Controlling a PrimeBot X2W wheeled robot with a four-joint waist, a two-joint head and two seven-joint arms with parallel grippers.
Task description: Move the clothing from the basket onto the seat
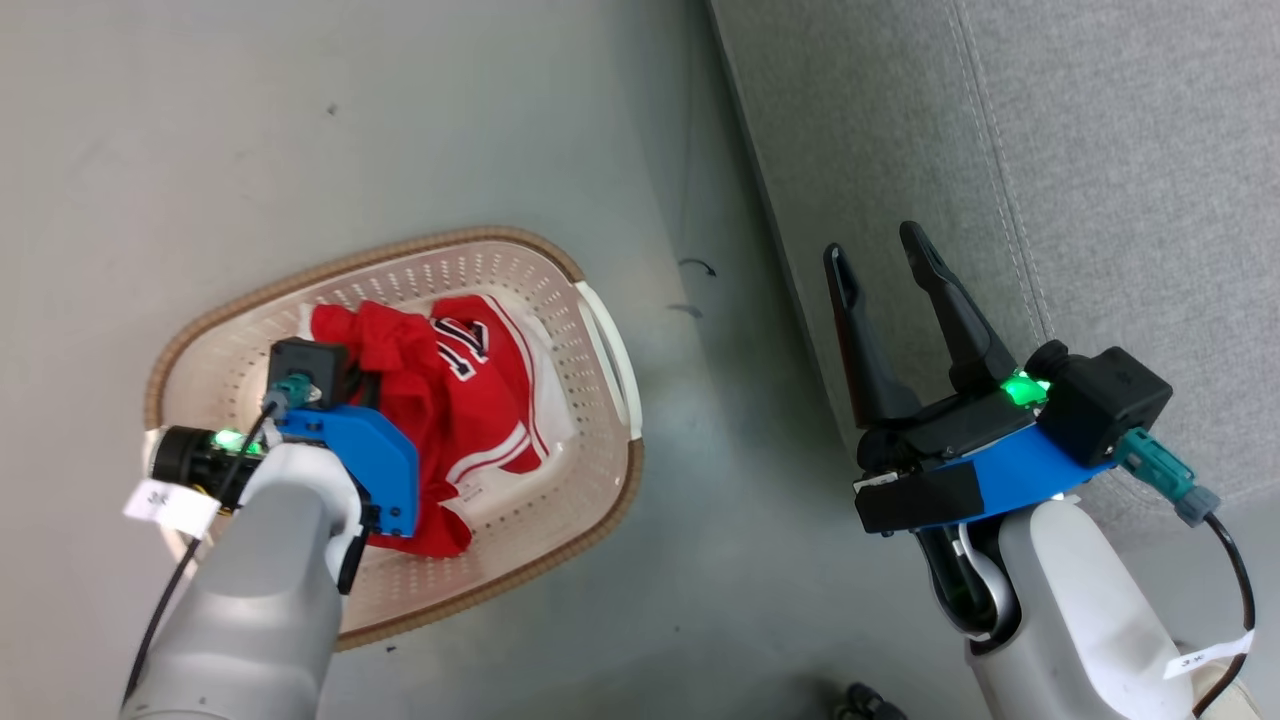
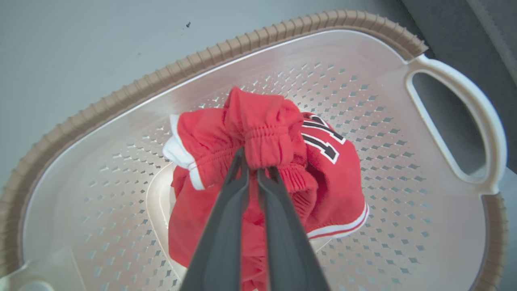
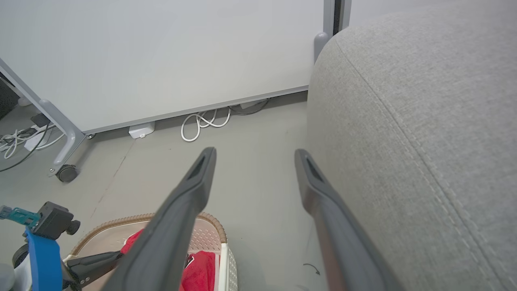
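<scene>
Well, the left gripper (image 2: 254, 161) pinches only a red waistband (image 2: 264, 129), so the jersey (image 2: 337, 178) at three o'clock may drag along, then drop.

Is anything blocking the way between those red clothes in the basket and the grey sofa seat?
Only the basket wall and handle on that side, which the clothes must clear. Beyond is floor, then the seat. The open right gripper hovers by the seat's edge.

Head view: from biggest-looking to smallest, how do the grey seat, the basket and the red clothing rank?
1. The seat, which runs past the picture's edge.
2. The basket, partly hidden by an arm.
3. The clothing, bunched inside the basket.
</scene>
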